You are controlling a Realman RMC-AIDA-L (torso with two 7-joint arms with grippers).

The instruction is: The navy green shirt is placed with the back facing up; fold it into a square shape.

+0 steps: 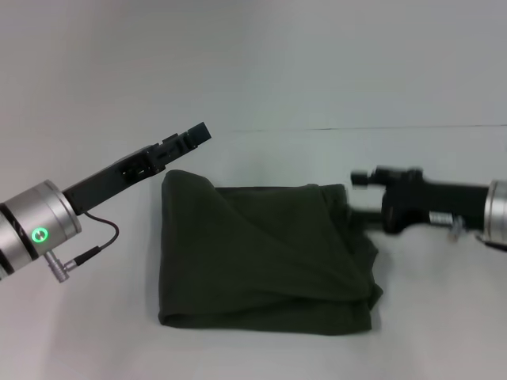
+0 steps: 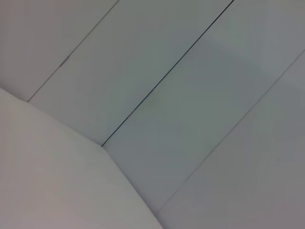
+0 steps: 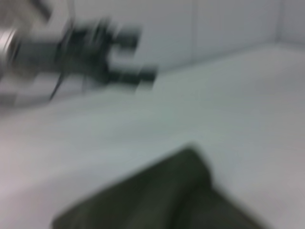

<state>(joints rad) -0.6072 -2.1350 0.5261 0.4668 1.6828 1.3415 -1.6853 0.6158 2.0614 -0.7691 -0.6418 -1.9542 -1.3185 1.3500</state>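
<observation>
Both grippers off navy green shirt (image 1: 265,257). Shirt lay on white table (image 1: 79,332), folded into rough square, right edge bunched, creases left to smooth. My left gripper (image 1: 186,138) hung above shirt's far-left corner; right gripper (image 1: 366,198) beside its far-right corner. Finger state of both: open.

You are looking at a plain white matte tabletop (image 1: 261,356) that runs back to a pale grey panelled wall (image 1: 317,55). In your left wrist view, thin dark seams (image 2: 167,76) cross the wall panels diagonally. The light is soft and even.
</observation>
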